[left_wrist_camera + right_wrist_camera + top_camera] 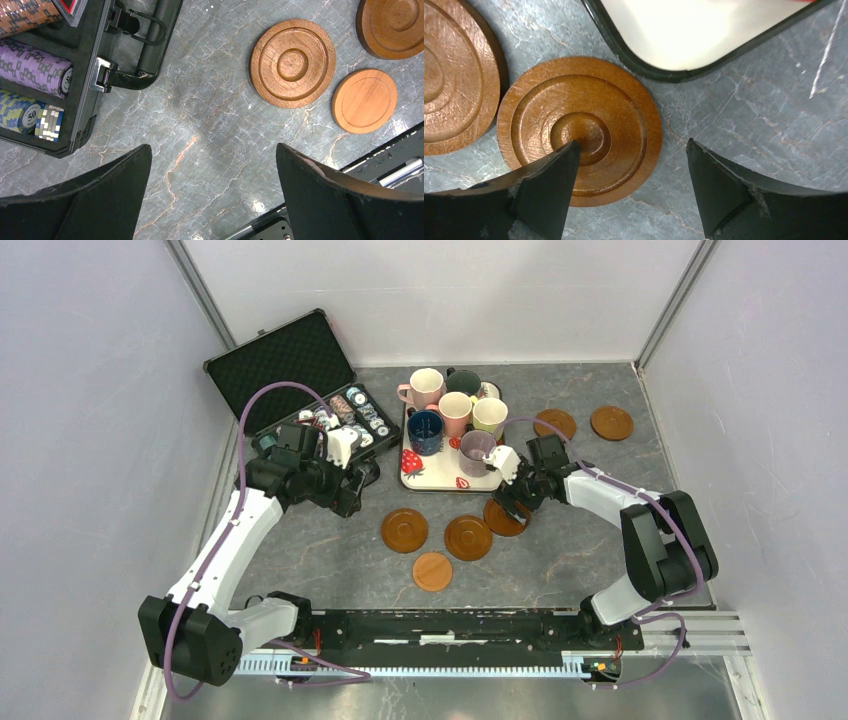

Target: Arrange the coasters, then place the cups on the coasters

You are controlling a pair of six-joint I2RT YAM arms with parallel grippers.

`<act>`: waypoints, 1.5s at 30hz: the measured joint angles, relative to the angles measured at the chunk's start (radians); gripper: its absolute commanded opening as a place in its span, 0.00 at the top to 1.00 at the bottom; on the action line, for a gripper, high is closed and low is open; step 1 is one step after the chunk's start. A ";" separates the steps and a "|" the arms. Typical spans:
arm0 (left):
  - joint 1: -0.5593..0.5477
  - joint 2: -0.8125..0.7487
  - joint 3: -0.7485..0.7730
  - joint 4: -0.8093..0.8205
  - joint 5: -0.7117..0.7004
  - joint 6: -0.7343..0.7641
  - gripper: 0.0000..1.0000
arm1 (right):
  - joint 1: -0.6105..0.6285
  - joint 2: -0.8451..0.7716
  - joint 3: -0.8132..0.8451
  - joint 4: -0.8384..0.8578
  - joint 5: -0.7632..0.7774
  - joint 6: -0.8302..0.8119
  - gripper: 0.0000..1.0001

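Six brown wooden coasters lie on the table. Three form a cluster in the middle, and two lie at the back right. The sixth coaster is right under my right gripper, which is open. Its left finger is over the disc's centre and its right finger is over bare table. Six cups stand on the strawberry tray, among them a navy one and a lilac one. My left gripper hangs open over bare table, left of the coaster cluster.
An open black case of poker chips sits at the back left, close to my left gripper. The tray's corner is just beyond my right gripper. Grey walls close in the table on three sides. The arms' base rail runs along the near edge.
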 measured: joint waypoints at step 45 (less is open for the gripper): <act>0.000 0.024 0.000 -0.001 -0.007 0.000 0.00 | -0.797 0.372 0.457 -0.155 -0.030 -0.280 0.43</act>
